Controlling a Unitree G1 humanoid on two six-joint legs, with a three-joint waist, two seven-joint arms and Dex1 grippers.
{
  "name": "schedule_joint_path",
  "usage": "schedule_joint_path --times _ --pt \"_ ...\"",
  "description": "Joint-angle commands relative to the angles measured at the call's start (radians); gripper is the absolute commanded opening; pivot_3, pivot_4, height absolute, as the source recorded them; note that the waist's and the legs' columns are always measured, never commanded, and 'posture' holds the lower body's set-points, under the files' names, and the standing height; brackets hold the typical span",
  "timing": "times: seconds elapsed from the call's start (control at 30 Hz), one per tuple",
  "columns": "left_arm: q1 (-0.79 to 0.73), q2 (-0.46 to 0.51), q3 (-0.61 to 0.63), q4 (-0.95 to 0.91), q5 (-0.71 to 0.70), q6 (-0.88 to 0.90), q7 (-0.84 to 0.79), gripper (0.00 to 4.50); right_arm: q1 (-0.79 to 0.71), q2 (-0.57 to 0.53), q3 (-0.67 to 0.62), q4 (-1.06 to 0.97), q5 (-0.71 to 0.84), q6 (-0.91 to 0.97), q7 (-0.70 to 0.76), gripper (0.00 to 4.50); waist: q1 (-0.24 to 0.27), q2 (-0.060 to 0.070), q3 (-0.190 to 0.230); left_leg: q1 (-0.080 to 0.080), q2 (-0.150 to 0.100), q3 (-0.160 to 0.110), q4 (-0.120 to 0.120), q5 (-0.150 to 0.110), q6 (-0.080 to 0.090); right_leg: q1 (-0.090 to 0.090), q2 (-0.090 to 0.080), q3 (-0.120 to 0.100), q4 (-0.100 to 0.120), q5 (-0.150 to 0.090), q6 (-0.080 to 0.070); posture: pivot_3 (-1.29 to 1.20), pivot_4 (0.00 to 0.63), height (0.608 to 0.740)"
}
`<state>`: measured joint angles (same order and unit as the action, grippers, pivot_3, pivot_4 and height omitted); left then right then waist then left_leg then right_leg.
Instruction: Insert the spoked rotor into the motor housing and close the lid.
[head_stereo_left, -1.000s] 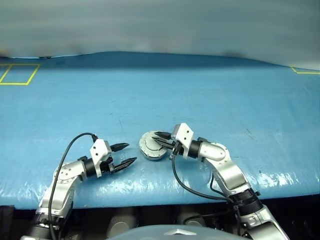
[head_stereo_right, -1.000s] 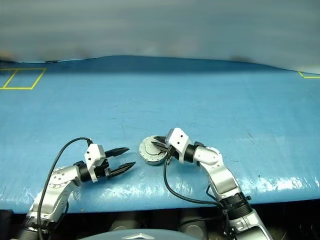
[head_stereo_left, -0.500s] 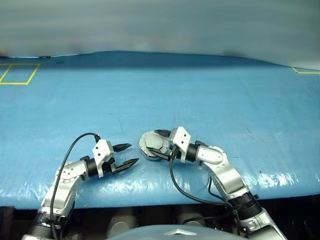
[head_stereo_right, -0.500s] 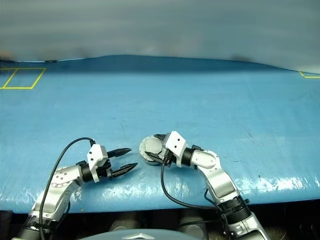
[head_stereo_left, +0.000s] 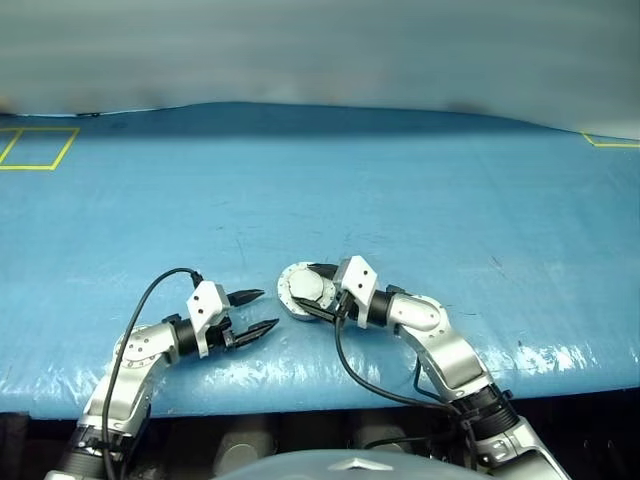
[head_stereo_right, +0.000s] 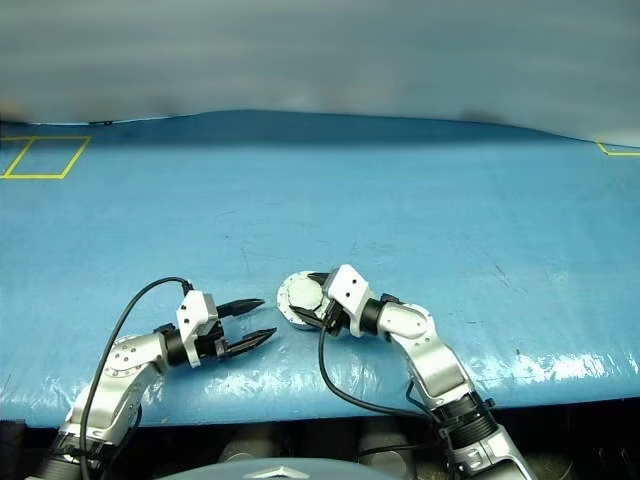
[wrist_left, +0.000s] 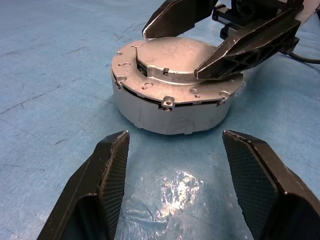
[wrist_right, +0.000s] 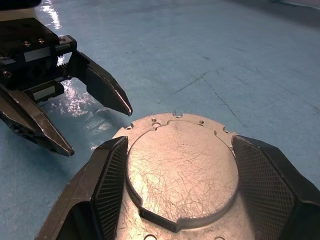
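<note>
The motor housing (wrist_left: 172, 107) is seen on the blue table (head_stereo_left: 420, 190) with the lid (wrist_right: 182, 167) closed on it. The right gripper (head_stereo_left: 312, 291) is spread wide astride the lid's raised centre; the left gripper (head_stereo_left: 256, 311) is held open just beside the housing

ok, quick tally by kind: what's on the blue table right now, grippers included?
Motor housing: 1
Lid, seated on the housing, plain silver face up: 1
Grippers: 2, left gripper open beside the housing, right gripper open with a finger on either side of the lid's raised centre
Total: 4
</note>
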<state>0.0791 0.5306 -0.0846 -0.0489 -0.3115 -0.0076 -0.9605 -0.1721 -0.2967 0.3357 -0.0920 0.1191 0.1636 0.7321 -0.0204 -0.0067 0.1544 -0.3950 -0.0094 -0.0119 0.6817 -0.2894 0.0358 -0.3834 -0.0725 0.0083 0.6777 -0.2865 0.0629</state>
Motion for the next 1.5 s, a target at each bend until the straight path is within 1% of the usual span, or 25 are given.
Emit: schedule_joint_path --times 0.03,0.23,0.37,0.5,0.7,1.0,1.3,1.33,1.37,1.47,1.5 --pt "0.004 0.000 0.005 -0.029 0.004 -0.011 0.004 3.15 -0.006 -0.005 0.003 -0.008 -0.010 0.003 0.001 3.47 0.000 0.000 0.000 0.000 0.000 0.000 0.000 0.000 0.000 0.000 0.000 0.000 0.000 0.000 0.000 0.00 0.150 0.740" --pt "0.010 0.001 0.008 -0.030 0.004 -0.011 0.008 3.15 -0.005 -0.037 0.043 0.008 -0.082 -0.029 0.002 3.47 0.000 0.000 0.000 0.001 0.000 0.000 0.000 0.000 0.000 0.001 0.000 0.000 0.000 0.000 0.000 0.00 0.150 0.740" --pt "0.012 0.003 0.008 -0.032 0.004 -0.008 0.010 3.15 0.004 -0.027 0.042 -0.006 -0.042 -0.013 0.029 3.47 0.000 0.000 0.000 0.002 0.000 0.000 0.000 0.000 0.000 0.001 0.001 0.000 0.000 0.000 0.000 0.00 0.150 0.740" --pt "0.012 0.003 0.007 -0.030 0.006 -0.009 0.011 3.15 -0.003 -0.021 0.047 0.031 -0.064 -0.014 0.014 3.47 -0.001 0.000 0.000 0.002 0.000 0.000 0.000 0.000 0.000 0.001 0.000 0.000 0.000 0.000 0.000 0.00 0.150 0.740" --pt "0.013 0.003 0.007 -0.032 0.008 -0.009 0.015 3.15 0.004 0.004 0.033 0.036 0.001 0.025 0.043 3.47 -0.001 0.000 0.000 0.003 0.001 0.000 0.000 0.000 0.000 0.002 0.001 0.000 0.000 0.000 0.000 0.00 0.150 0.740" --pt "0.017 0.002 0.009 -0.032 0.014 -0.011 0.022 3.15 -0.004 -0.013 0.066 0.071 -0.079 -0.021 0.027 3.47 -0.003 0.000 0.000 0.004 0.001 0.000 0.000 0.000 0.000 0.003 0.001 0.000 0.000 0.000 0.000 0.00 0.150 0.740" --pt "0.018 -0.001 0.007 -0.025 0.019 -0.016 0.023 3.15 0.001 -0.003 0.060 0.076 -0.072 -0.018 0.025 3.47 -0.003 0.000 0.000 0.011 0.001 0.000 -0.001 0.000 0.000 0.009 0.000 0.001 0.000 0.000 0.000 0.00 0.150 0.740" --pt "0.017 -0.001 0.007 -0.025 0.020 -0.017 0.024 3.15 0.001 0.000 0.058 0.078 -0.067 -0.012 0.024 3.09 -0.004 0.000 0.000 0.011 0.001 0.000 -0.001 0.000 0.000 0.010 0.000 0.001 0.000 0.000 0.000 0.00 0.150 0.740" --pt "0.017 -0.002 0.007 -0.024 0.021 -0.017 0.024 3.15 0.000 0.001 0.057 0.080 -0.066 -0.008 0.024 2.93 -0.004 0.000 0.000 0.011 0.001 0.000 -0.001 0.000 0.000 0.010 0.000 0.001 0.000 0.000 0.000 0.00 0.150 0.740" --pt "0.017 -0.002 0.008 -0.025 0.021 -0.016 0.024 3.15 0.000 -0.001 0.060 0.081 -0.070 -0.006 0.027 2.05 -0.003 0.000 0.000 0.012 0.001 0.000 -0.001 0.000 0.000 0.011 0.000 0.001 0.000 0.000 -0.001 0.00 0.150 0.740" --pt "0.017 -0.003 0.008 -0.026 0.021 -0.016 0.025 3.15 0.000 -0.001 0.061 0.082 -0.071 -0.002 0.028 2.05 -0.003 0.000 -0.001 0.013 0.001 0.000 -0.001 0.000 0.000 0.011 -0.001 0.001 0.000 0.000 -0.001 0.00 0.150 0.740"
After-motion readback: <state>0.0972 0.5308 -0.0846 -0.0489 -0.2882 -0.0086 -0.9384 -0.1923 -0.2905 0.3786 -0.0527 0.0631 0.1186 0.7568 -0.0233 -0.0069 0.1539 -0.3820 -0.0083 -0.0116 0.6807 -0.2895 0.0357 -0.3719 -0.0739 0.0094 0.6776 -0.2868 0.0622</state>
